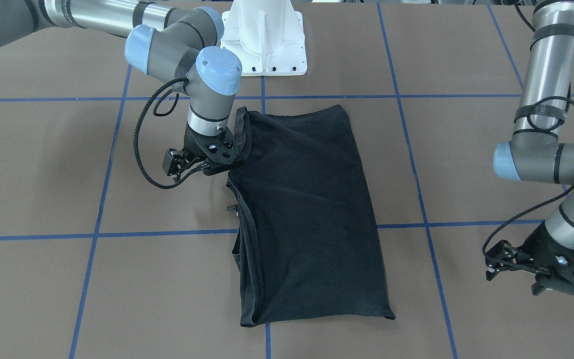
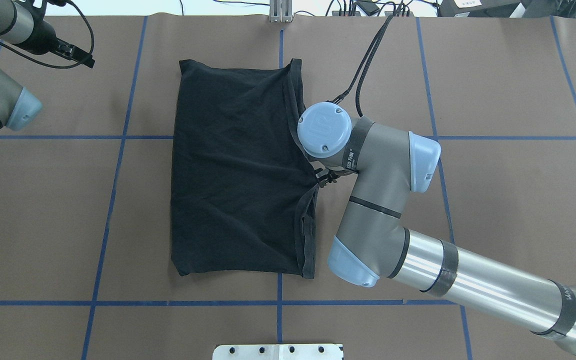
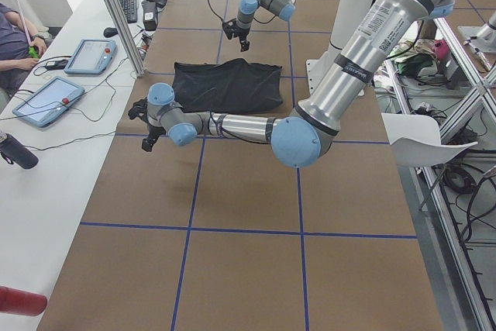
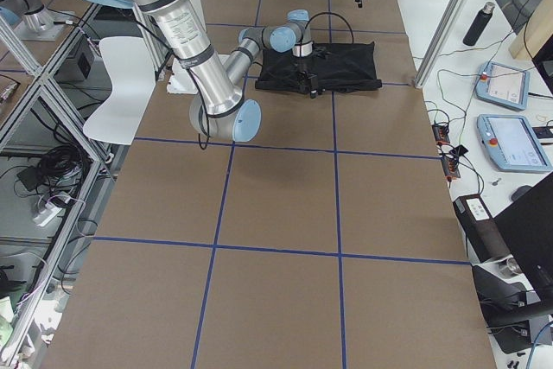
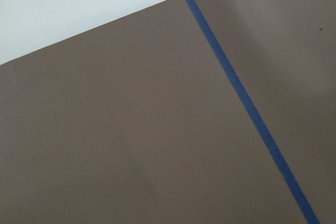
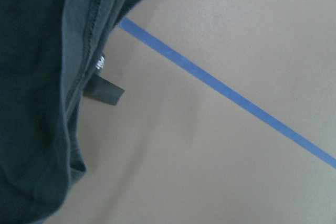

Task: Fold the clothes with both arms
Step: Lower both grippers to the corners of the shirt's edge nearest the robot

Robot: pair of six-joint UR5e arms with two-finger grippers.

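Note:
The black T-shirt (image 1: 307, 209) lies folded into a long rectangle at the table's middle, plain side up, and shows in the overhead view (image 2: 238, 170). My right gripper (image 1: 215, 170) is low at the shirt's edge on my right (image 2: 324, 179), where the fabric draws to a point at its fingertips; it is open. The right wrist view shows the shirt's hem (image 6: 37, 103) and a small label. My left gripper (image 1: 541, 286) hangs over bare table far to my left (image 2: 88, 61), apart from the shirt; it is open.
The white pedestal base (image 1: 267, 45) stands at the robot's side of the table. Blue tape lines (image 2: 278, 302) cross the brown surface. A side bench with tablets (image 3: 46, 98) runs along the far edge. A white chair (image 4: 130, 75) stands behind the robot.

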